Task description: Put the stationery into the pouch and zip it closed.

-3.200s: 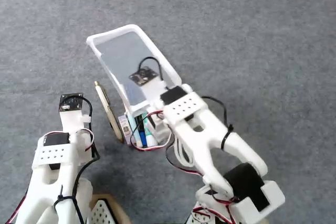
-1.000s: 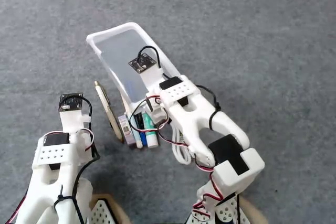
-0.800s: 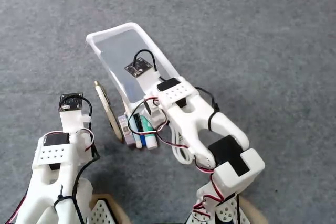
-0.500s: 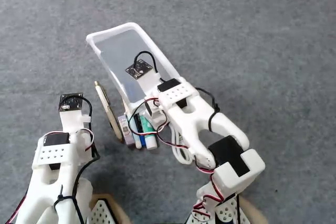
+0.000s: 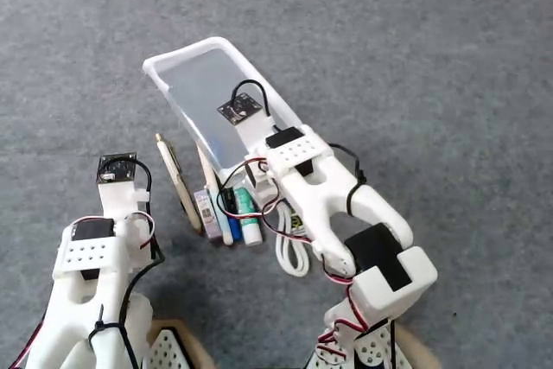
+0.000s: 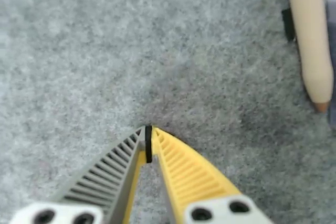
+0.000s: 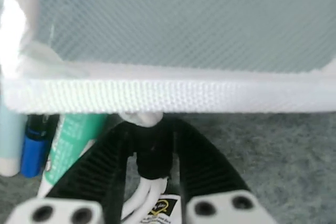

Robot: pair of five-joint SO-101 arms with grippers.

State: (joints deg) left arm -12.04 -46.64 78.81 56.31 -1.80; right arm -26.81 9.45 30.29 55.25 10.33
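Lying on the grey table (image 5: 449,84), the see-through mesh pouch (image 5: 194,84) with its white border stretches away from the two arms at a slant. The right arm (image 5: 320,196) leans over the pouch's near end. In the right wrist view, the right claw (image 7: 149,129) is clenched right at the pouch's white woven edge (image 7: 168,95). A white cord (image 7: 140,199) is caught between its black fingers. In the high view that cord lies in a loop (image 5: 289,255) on the table under the right arm.

The stationery is bunched just beside that same near end. A teal tube (image 5: 249,213), a blue pen (image 5: 233,226), a white pen (image 5: 218,209) and a small block (image 5: 205,211) lie side by side, touching or nearly so. In the right wrist view the teal tube (image 7: 73,135) and blue pen (image 7: 37,145) run up to the pouch's edge. Whether their ends pass inside it, I cannot tell.

A beige pen (image 5: 177,181) lies by itself between the bunch and the left arm (image 5: 95,248), roughly parallel to the pouch's side. The left claw (image 6: 148,135) is clenched on nothing, its grey and yellow fingers meeting at the tips just above bare table. The beige pen (image 6: 310,35) lies off to one side of it, apart.
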